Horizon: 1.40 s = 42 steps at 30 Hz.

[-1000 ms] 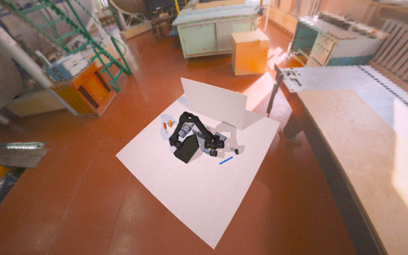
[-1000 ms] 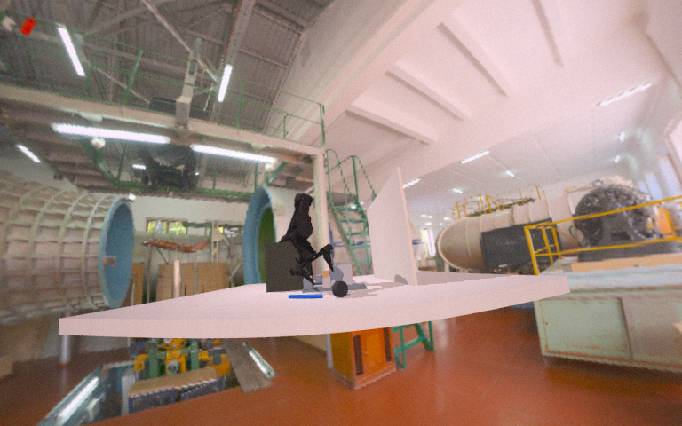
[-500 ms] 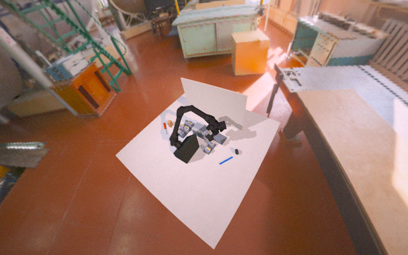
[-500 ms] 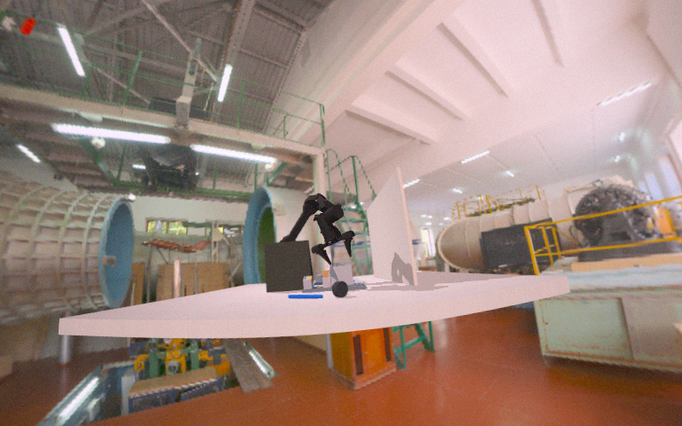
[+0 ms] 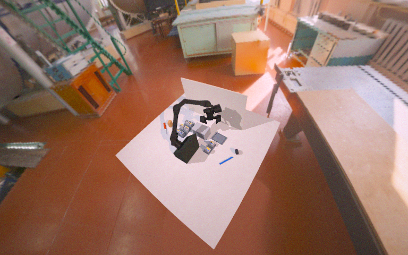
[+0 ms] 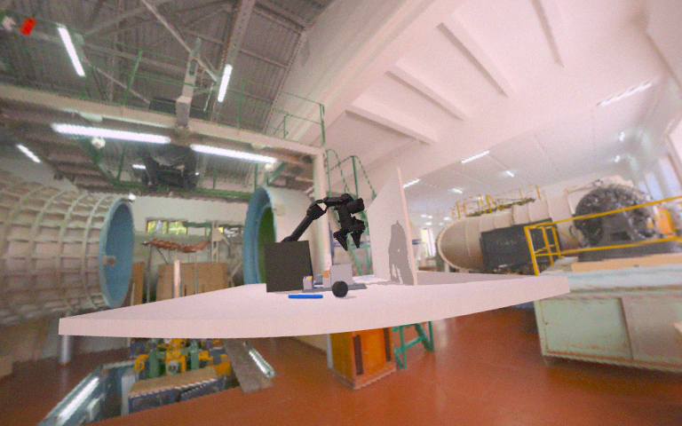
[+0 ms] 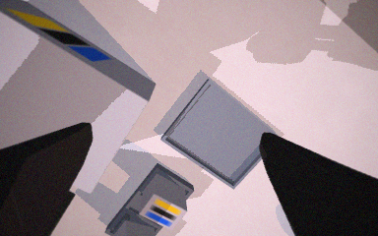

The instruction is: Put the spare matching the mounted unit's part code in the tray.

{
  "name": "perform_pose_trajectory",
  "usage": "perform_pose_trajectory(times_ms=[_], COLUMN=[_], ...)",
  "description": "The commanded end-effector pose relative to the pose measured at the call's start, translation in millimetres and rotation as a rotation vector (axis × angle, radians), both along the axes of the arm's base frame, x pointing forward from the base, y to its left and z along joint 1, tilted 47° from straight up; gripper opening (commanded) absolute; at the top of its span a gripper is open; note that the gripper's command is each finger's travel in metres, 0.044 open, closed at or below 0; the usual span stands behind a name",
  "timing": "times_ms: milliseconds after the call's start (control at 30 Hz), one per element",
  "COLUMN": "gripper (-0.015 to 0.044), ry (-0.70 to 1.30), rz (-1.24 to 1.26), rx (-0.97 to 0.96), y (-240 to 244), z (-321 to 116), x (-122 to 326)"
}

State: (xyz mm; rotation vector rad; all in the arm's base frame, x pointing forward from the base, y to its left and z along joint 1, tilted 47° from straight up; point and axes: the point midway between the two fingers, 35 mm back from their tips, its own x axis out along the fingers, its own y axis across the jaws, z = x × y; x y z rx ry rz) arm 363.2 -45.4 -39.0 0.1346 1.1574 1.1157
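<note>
My gripper [image 5: 212,117] [image 6: 350,236] [image 7: 178,136] is open and empty. It hangs high above the table, over the tray. The flat grey tray [image 5: 219,138] [image 7: 217,130] has nothing in it. The grey mounted unit [image 5: 201,130] [image 6: 342,273] [image 7: 123,74] stands left of the tray; in the wrist view its face shows yellow, black and blue stripes. A grey spare [image 7: 153,206] [image 5: 209,147] with a yellow, black and blue label lies on the table just outside the tray's corner. More spares [image 5: 185,127] lie behind the unit by the arm.
A black upright panel [image 5: 187,149] [image 6: 287,264] stands at the arm's base. A blue pen [image 5: 225,160] [image 6: 305,295] and a small black cylinder [image 5: 236,151] [image 6: 339,288] lie in front of the tray. A white wall [image 5: 213,94] stands behind. A red tool [image 5: 164,126] lies far left.
</note>
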Motion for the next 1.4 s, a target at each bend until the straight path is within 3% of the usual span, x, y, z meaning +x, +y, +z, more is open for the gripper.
perform_pose_trajectory(times_ms=[0, 167, 1000, 1367], gripper=[0.044, 0.044, 0.044, 0.044], ry=[0.266, 0.444, 0.463, 1.219], rz=[-0.153, -0.258, -0.275, -1.027], rx=[-0.059, -0.099, -0.103, -0.202], y=[27.5, 49.7, 48.3, -33.8], z=[60.3, 96.8, 95.3, -24.6], x=[16.1, 17.7, 17.0, -54.4])
